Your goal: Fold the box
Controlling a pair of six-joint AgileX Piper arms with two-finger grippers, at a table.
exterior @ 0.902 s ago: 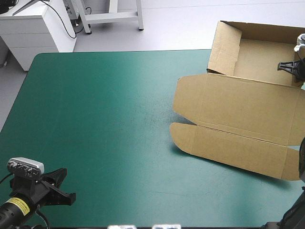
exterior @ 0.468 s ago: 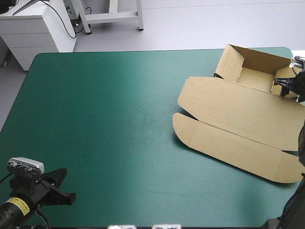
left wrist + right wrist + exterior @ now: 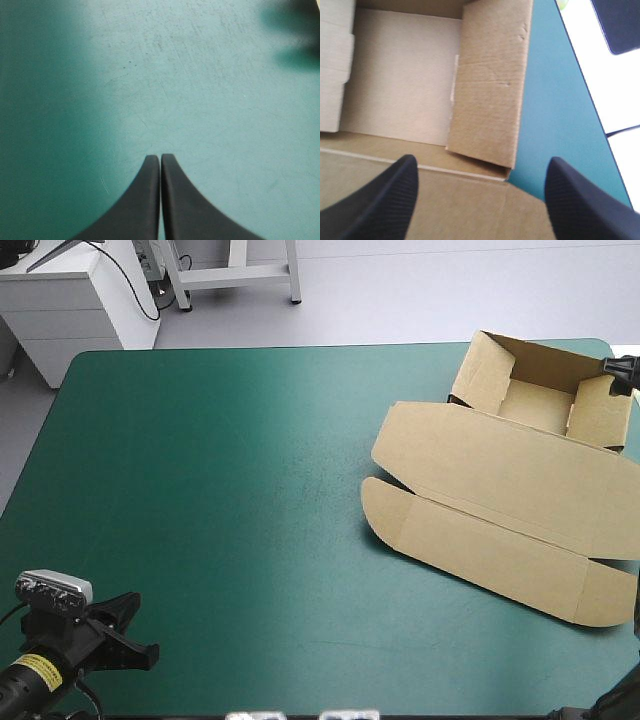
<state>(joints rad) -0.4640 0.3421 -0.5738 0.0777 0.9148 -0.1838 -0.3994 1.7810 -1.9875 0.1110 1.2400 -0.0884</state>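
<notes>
The brown box [image 3: 500, 475] lies at the table's right side. Its tray [image 3: 535, 400] sits at the far end with walls raised, and the lid [image 3: 490, 540] lies flat toward the front. My right gripper [image 3: 620, 367] stands open just off the tray's right wall [image 3: 600, 412], touching nothing. In the right wrist view that wall [image 3: 490, 85] leans outward, away from the tray floor [image 3: 400, 75], ahead of the spread black fingers [image 3: 385, 195] of the right gripper [image 3: 482, 161]. My left gripper [image 3: 135, 640] hovers at the near left corner, shut and empty [image 3: 160, 157] over bare teal-green cover [image 3: 200, 75].
A white cabinet [image 3: 70, 295] stands beyond the table's far left corner. The table's right edge [image 3: 580, 95] runs close beside the tray. Off that edge is a white surface [image 3: 620, 95] with a dark object [image 3: 620, 22]. The lid's near corner [image 3: 610, 610] reaches almost to the right edge.
The right gripper opened, let go of the tray's right wall and rose a little. The tray, tilted up earlier, dropped flat onto the table. The left arm stayed put.
</notes>
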